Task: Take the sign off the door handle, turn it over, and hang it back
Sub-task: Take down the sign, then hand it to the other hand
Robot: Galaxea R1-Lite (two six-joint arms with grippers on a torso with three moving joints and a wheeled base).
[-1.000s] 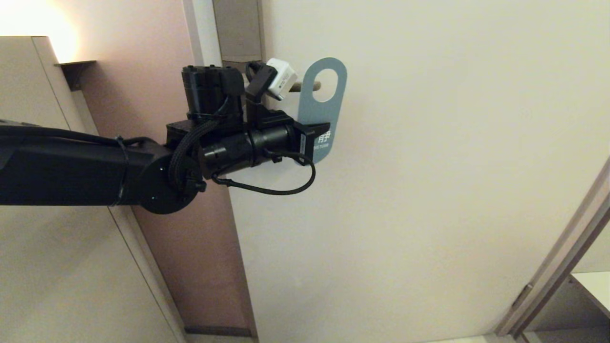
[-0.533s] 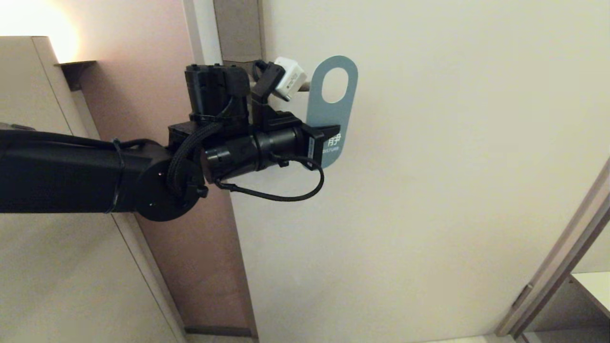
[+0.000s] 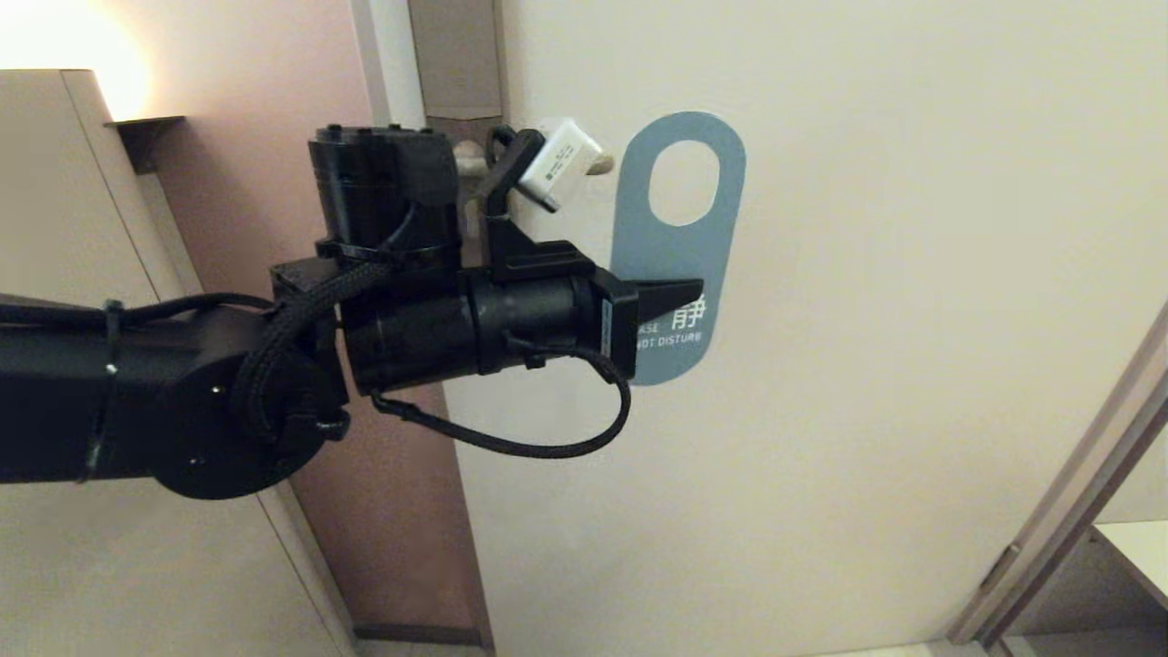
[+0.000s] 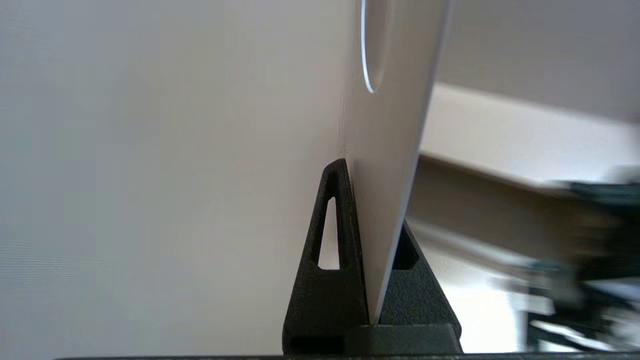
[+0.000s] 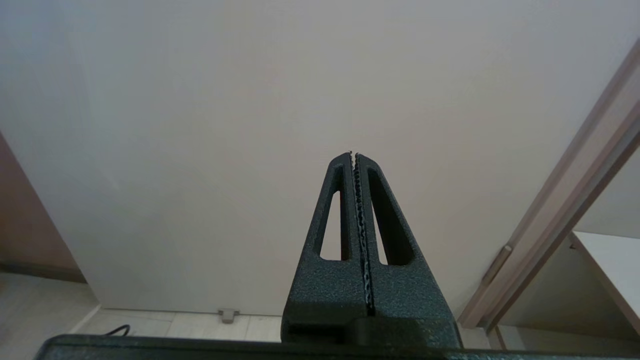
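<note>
One blue sign [image 3: 677, 255], clamped by its lower half in the robot's left tool [image 3: 680, 297], hangs in the air in front of a pale door [image 3: 867, 319], its blue face toward the head camera with white lettering reading "NOT DISTURB" partly covered by the black fingers [image 3: 671, 294]. The card stands nearly upright, rounded top uppermost, and the oval hole near that top shows only bare door through it. The sign is clear of the door handle [image 3: 598, 165], whose beige tip pokes out from behind the white wrist camera [image 3: 558, 162] just beside the card's upper edge, toward the robot's left. The handle's plate [image 3: 454, 55] runs up the door's edge above the arm.

In the left wrist view the sign [image 4: 390, 165] is seen edge-on as a thin pale sheet pinched between the two black fingers [image 4: 330, 250], which grip it from both faces, the hole showing as a narrow curved slit.

The right tool [image 5: 355, 156] is parked out of the head camera's sight. Its own wrist view shows its toothed fingers [image 5: 325, 280] pressed together on nothing, pointing at the lower door and a strip of floor [image 5: 165, 325].
</note>
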